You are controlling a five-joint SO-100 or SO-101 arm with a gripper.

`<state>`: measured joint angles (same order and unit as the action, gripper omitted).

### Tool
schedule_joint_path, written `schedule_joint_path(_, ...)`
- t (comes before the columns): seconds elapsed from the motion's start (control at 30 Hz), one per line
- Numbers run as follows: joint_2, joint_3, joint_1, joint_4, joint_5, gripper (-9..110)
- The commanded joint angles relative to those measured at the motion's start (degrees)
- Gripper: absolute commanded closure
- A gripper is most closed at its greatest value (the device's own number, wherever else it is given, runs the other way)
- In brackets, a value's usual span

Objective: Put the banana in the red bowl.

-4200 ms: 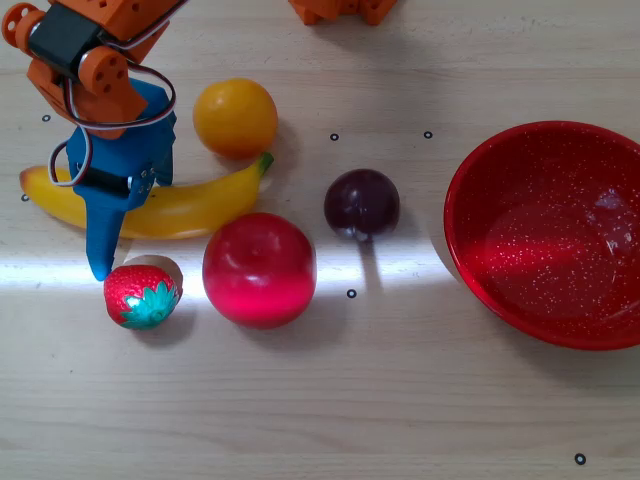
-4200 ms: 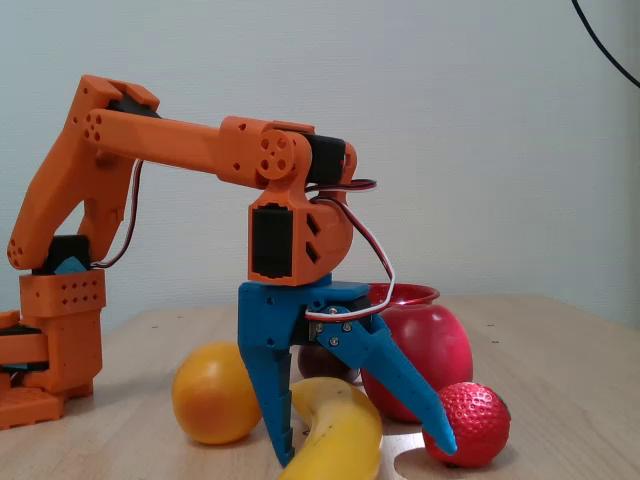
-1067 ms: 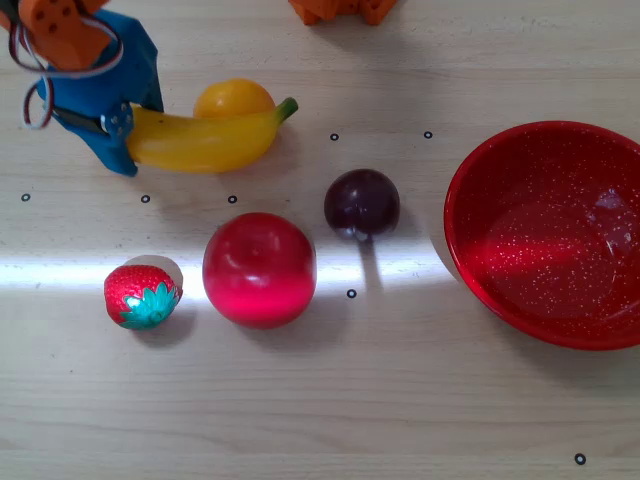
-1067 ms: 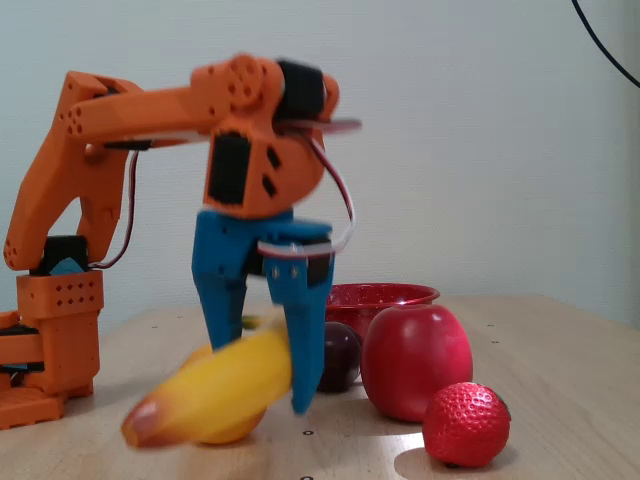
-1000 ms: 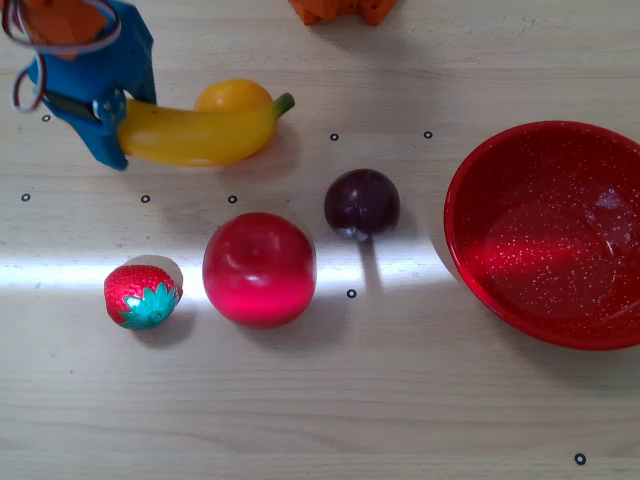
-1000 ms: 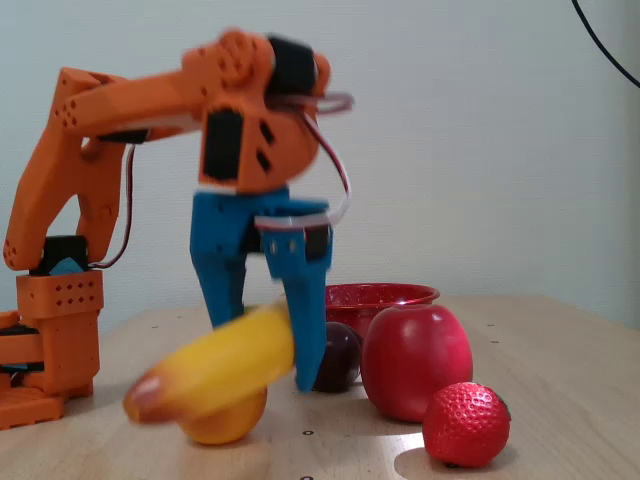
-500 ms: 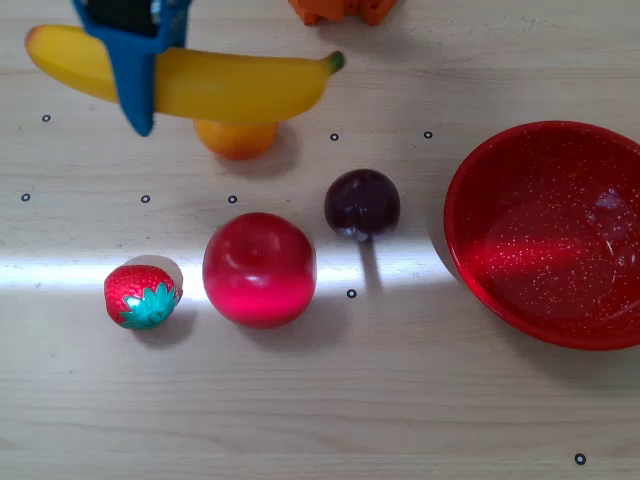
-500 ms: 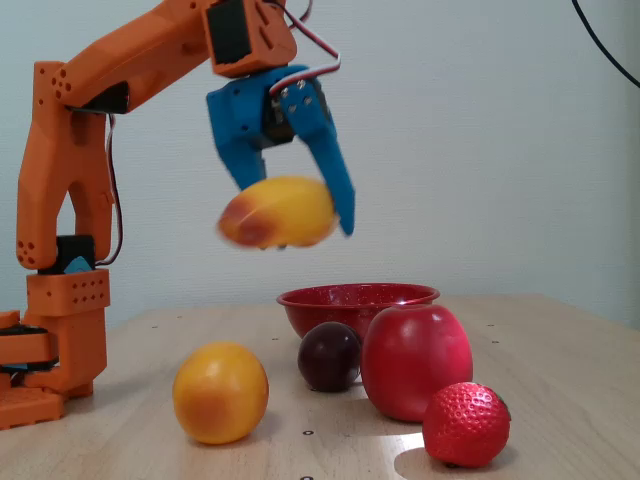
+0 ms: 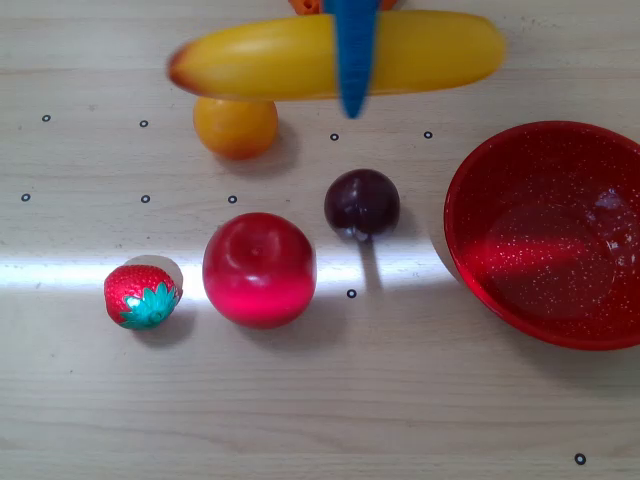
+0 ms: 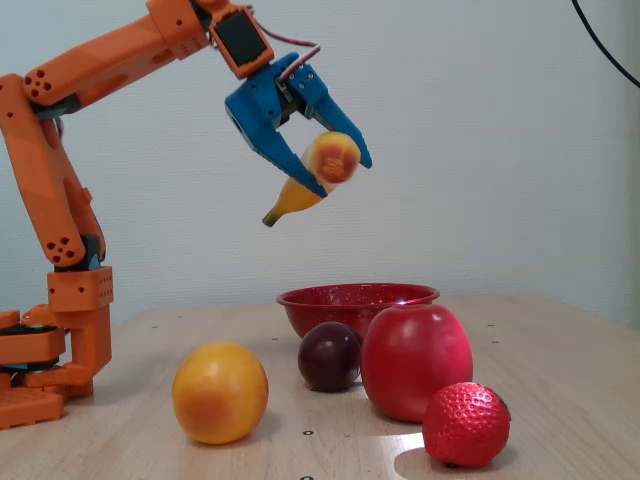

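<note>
Banana (image 10: 318, 175) pinched near middle by blue gripper (image 10: 335, 178), held high above table (image 9: 320, 400) — lifted clear since half a second ago, carried rightward in overhead view. Bowl (image 9: 549, 232) empty, at right, not yet beneath banana. Orange (image 9: 235, 125), plum (image 9: 362, 203), apple (image 9: 259, 268), strawberry (image 9: 142, 295) left untouched below. Judged: transport under way — further travel toward bowl needed before release.

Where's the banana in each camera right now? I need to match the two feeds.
Overhead view: banana lies across the top edge, held in the blue gripper.
Fixed view: banana hangs high, left of centre, above the table.
Shared landmark: the red bowl.
</note>
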<state>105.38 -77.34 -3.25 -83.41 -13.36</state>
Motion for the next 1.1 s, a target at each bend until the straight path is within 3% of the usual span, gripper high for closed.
schedule_joint_path(0.0,5.80,1.41,-3.96,4.04,0.88,101)
schedule_joint_path(0.4,1.32,-7.91,-20.39,23.20,-3.25,101)
schedule_joint_path(0.93,-7.91,-20.57,-26.72,35.33,-8.53,101)
schedule_joint_path(1.07,-9.40,-24.35,-26.81,38.58,-8.88,87)
